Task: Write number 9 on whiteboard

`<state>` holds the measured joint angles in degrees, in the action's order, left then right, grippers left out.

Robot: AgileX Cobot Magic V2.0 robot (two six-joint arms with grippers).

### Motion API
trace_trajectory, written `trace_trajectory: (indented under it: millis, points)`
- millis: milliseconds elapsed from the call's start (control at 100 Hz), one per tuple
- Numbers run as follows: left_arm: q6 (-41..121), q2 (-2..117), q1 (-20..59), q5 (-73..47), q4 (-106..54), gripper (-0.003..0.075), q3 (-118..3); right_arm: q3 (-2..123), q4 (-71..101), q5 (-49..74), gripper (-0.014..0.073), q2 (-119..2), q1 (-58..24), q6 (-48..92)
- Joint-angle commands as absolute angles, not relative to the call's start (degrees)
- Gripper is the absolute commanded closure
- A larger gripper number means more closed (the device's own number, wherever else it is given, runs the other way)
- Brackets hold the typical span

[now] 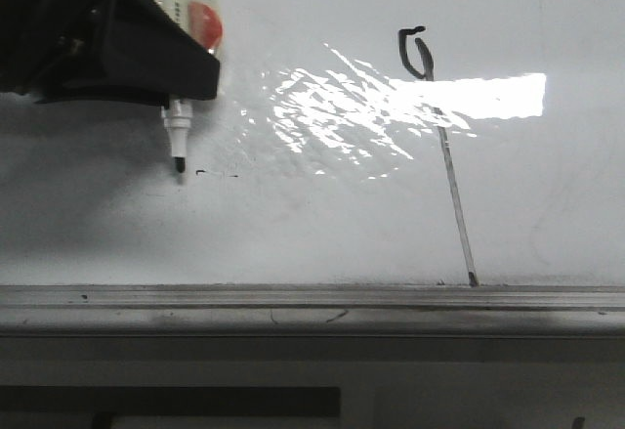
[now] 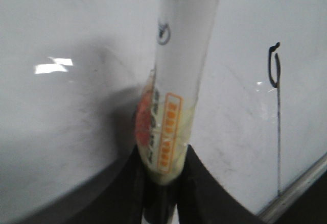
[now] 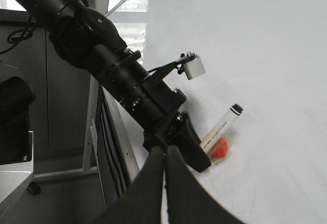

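The whiteboard (image 1: 322, 214) fills the front view, with bright glare in the middle. The number 9 (image 1: 422, 55) is drawn in black, a small narrow loop with a long thin tail running down to the ledge; it also shows in the left wrist view (image 2: 275, 71). My left gripper (image 1: 190, 58) at the upper left is shut on a white marker (image 1: 177, 136), tip down at the board, far left of the 9. The marker also shows in the left wrist view (image 2: 176, 81) and the right wrist view (image 3: 222, 124). My right gripper (image 3: 164, 155) is shut and empty, off the board's edge.
A grey metal ledge (image 1: 312, 302) runs along the board's near edge. Tiny black dash specks (image 1: 201, 171) lie just right of the marker tip. A red blob (image 1: 205, 21) sits on the marker's wrapped barrel. The left arm (image 3: 102, 60) reaches over the board.
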<state>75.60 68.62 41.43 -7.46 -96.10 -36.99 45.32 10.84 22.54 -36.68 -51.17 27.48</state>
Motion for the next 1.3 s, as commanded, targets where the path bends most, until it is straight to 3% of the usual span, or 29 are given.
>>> trace_trajectory:
  millis: [0,390,460,610,680,910,1060,1290]
  points:
    - [75.15,70.43,41.68,-6.84,-99.2,0.0741,-39.35,47.09,11.38,17.71,0.0652,-36.64,-50.78,27.2]
    - [75.26,74.98,41.68,4.02,-100.04,0.0728,-39.6,47.09,11.38,17.37,0.0652,-36.64,-50.78,27.2]
    - [75.26,74.98,41.68,4.02,-100.04,0.0645,-39.6,47.09,11.38,17.37,0.0652,-36.64,-50.78,27.2]
    - [75.26,74.98,41.68,4.15,-100.04,0.0331,-39.6,47.09,11.38,17.37,0.0652,-36.64,-50.78,27.2]
    - [75.26,74.98,41.68,4.15,-100.04,0.0268,-39.6,47.09,11.38,17.29,0.0652,-36.64,-50.78,27.2]
    - [75.71,74.56,41.68,4.78,-100.04,0.0252,-39.6,47.09,11.38,17.29,0.0652,-36.64,-50.78,27.2]
    - [76.23,70.02,41.68,7.34,-99.03,0.0181,-38.81,47.09,9.96,17.65,0.0651,-36.29,-50.78,27.2]
    - [80.89,56.08,41.68,7.28,-98.35,0.0209,-34.88,47.09,6.86,20.99,0.0651,-33.39,-50.68,27.2]
